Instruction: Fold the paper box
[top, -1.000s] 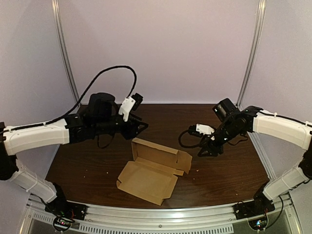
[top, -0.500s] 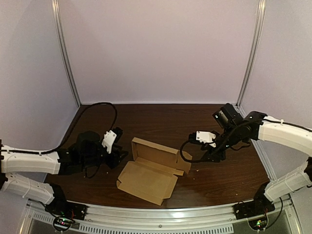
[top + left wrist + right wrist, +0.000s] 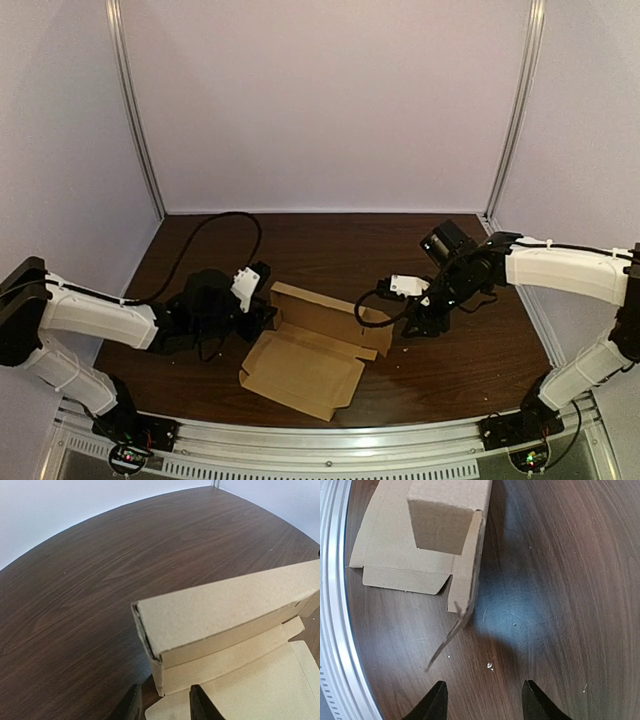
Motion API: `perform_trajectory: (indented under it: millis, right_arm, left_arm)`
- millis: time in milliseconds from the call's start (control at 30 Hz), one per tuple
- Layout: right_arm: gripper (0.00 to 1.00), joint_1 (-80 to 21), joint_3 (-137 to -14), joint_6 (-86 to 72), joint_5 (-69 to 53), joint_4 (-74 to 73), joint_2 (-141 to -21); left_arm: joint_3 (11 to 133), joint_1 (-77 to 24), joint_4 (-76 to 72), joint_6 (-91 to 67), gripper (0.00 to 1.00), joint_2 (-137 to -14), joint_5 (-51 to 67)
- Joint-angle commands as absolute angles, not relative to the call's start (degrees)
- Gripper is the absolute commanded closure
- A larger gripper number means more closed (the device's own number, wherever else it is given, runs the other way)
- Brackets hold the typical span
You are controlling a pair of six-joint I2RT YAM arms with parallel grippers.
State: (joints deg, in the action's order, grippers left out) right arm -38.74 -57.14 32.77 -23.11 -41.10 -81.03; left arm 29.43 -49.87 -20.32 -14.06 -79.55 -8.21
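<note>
From the top camera you have one paper box (image 3: 312,352) in the middle of the desk (image 3: 330,240), between the two arms. Its flat lid panel lies toward the near edge, and the tray part with raised walls sits on the far side. Your left hand (image 3: 264,304) is low at the tray's left end and your right hand (image 3: 411,323) is low just beside its right end. This view is too far off to tell whether either one touches the cardboard or how wide the fingers stand. One black cable (image 3: 205,228) arcs over the desk behind the left arm.

The left wrist camera gives you what the top view hides. The two dark fingertips (image 3: 131,706) are parted by a moderate gap with nothing gripped. The box's near corner stands upright just beyond that gap. You can count two layers of cardboard at the wall's end edge. Whether a fingertip touches the box, I cannot tell.

The right wrist camera shows the two fingertips (image 3: 438,701) spread wide over bare wood, holding nothing and apart from the box. One end flap stands upright, and a thin side flap, seen edge-on, reaches toward the hand. Here you also see a few white specks (image 3: 490,666) on the desk and the metal rail (image 3: 332,580) along the picture's left side.
</note>
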Motion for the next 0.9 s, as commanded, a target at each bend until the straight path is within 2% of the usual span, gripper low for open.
perform_trajectory:
  millis: [0, 133, 233, 467, 700, 867]
  right_arm:
    - [0.49, -38.9, -58.7, 32.7, -25.5, -40.3, -83.0]
    - [0.5, -38.9, -60.6, 33.3, -25.3, -44.6, -81.7]
    - [0.5, -39.2, -60.7, 35.0, -23.3, -47.4, -75.7]
    - [0.5, -45.0, -59.9, 41.5, -16.2, -53.3, -66.4]
    - [0.49, -45.9, -63.3, 34.6, -17.7, -49.7, -69.7]
    - [0.46, -45.7, -71.4, 28.0, -20.2, -50.7, -78.2]
  left_arm:
    - [32.0, -50.1, -24.4, -15.0, 0.66, -82.4, -12.0]
    - [33.1, -50.1, -24.8, -15.7, 0.67, -84.6, -12.0]
    - [35.0, -50.1, -22.9, -16.1, 0.68, -85.2, -12.0]
    - [44.3, -50.1, -11.5, -12.3, 0.71, -88.3, -10.5]
    - [59.6, -50.1, 3.6, -8.3, 0.71, -97.9, -7.3]
    - [71.1, -50.0, 11.3, -6.7, 0.69, -103.4, -6.0]
